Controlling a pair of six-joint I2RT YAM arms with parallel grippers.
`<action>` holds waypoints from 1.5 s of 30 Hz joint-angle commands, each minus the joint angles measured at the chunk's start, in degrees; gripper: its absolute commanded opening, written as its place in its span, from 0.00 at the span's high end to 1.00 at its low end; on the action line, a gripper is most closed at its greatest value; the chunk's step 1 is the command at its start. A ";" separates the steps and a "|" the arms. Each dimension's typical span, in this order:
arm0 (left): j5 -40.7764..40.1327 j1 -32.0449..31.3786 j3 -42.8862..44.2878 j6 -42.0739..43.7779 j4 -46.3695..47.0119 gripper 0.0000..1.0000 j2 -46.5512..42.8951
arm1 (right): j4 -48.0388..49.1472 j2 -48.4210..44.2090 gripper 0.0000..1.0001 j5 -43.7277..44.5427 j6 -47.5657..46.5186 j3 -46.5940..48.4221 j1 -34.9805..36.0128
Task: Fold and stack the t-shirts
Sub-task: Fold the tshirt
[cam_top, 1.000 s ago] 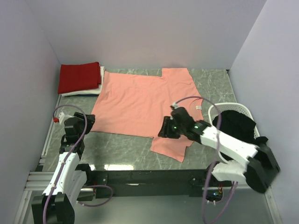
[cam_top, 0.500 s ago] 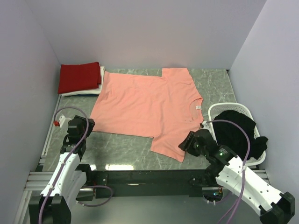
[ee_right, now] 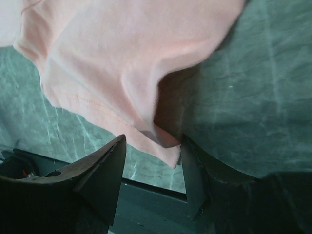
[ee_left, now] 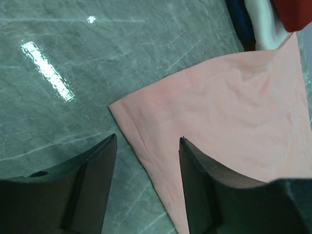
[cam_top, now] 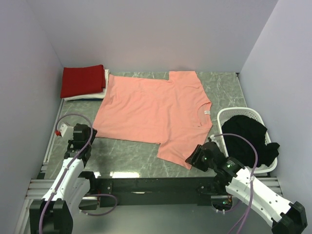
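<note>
A salmon-pink t-shirt (cam_top: 156,107) lies spread flat on the green marble table. My left gripper (cam_top: 82,134) is open just beside its near-left hem corner (ee_left: 146,126), which lies ahead of the left fingertip in the left wrist view. My right gripper (cam_top: 195,157) is open at the near sleeve corner (ee_right: 163,141), which is lifted and rumpled between the jaws. A folded deep red t-shirt (cam_top: 83,80) rests on a folded white one (cam_top: 90,95) at the back left. A black t-shirt (cam_top: 246,134) lies in the basket.
A white slatted basket (cam_top: 226,114) stands at the right by the wall. A dark blue edge (ee_left: 239,19) shows under the white shirt. The table's near edge and black rail (cam_top: 156,184) run below the sleeve. Walls close in on three sides.
My right arm has pulled back from the shirt's middle to the near sleeve corner at the front right. My left gripper has shifted slightly nearer, by the hem corner.
</note>
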 commanded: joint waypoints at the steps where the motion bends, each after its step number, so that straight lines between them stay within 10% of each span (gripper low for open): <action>1: -3.24 -1.33 1.31 -1.45 -0.43 0.41 0.92 | 1.97 2.33 0.44 -0.03 2.34 -1.59 2.85; 4: -4.03 -1.42 1.92 -2.07 -0.87 0.41 2.15 | 3.38 4.70 0.46 0.77 3.49 -1.86 5.32; 14: -5.18 -2.21 3.07 -3.04 0.09 0.45 7.51 | -2.84 3.75 1.00 10.52 1.29 7.45 5.59; 33: -6.76 -2.29 8.43 -3.22 7.39 0.53 26.15 | -11.12 -6.10 1.00 13.17 -1.43 14.84 5.33; 45: -5.79 -2.73 10.54 -2.15 2.56 0.99 25.98 | -14.63 -10.58 1.00 13.17 -1.17 16.33 5.24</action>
